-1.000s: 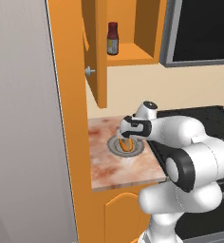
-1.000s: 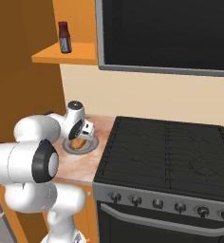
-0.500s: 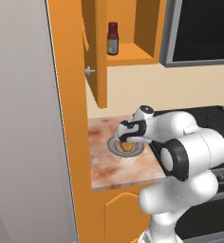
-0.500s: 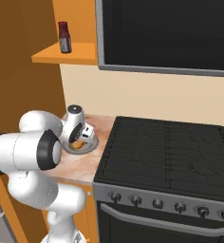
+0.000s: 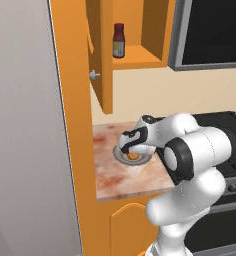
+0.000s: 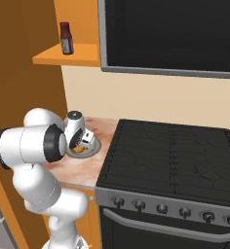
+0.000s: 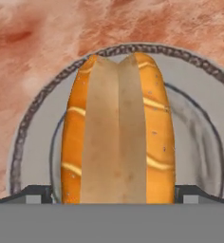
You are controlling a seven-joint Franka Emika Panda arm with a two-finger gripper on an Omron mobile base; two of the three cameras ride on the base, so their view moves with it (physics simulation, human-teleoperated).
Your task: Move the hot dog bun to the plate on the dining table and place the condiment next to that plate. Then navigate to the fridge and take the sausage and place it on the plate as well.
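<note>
Kitchen: stove (image 6: pixel 170 155), marbled counter (image 5: pixel 120 177).

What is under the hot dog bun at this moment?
The hot dog bun lies on a small round grey dish, which sits on the reddish marbled counter. The dish's centre is covered by the bun, so what lies directly beneath cannot be seen.

Marbled counter (image 5: pixel 115 175), grey dish (image 7: pixel 199 142)

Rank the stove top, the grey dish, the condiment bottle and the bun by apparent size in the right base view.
Largest to smallest:
1. Stove top
2. Grey dish, though the arm partly hides it
3. Condiment bottle
4. Hot dog bun, of which little is visible, so its place against the bottle is unsure.
</note>
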